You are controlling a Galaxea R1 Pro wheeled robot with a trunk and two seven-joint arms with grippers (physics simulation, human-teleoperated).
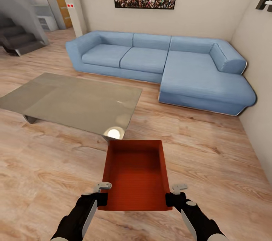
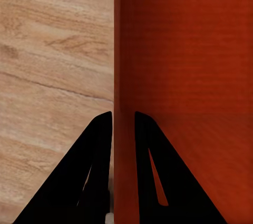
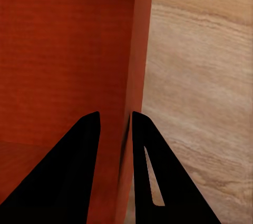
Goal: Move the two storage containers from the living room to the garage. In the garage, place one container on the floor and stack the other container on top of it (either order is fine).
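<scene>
With my left gripper (image 1: 101, 192) and right gripper (image 1: 174, 193) each pinched narrow astride a side wall, the red-orange storage container (image 1: 136, 175) hangs over the wood floor (image 1: 45, 173) nr the glass coffee table (image 1: 75, 101); judged light, stiff, thin-walled, prob. slippery — keep both holds level.

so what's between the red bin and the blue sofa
In the head view, bare wood floor separates the storage container from the sofa; the glass coffee table sits off to the left.
</scene>
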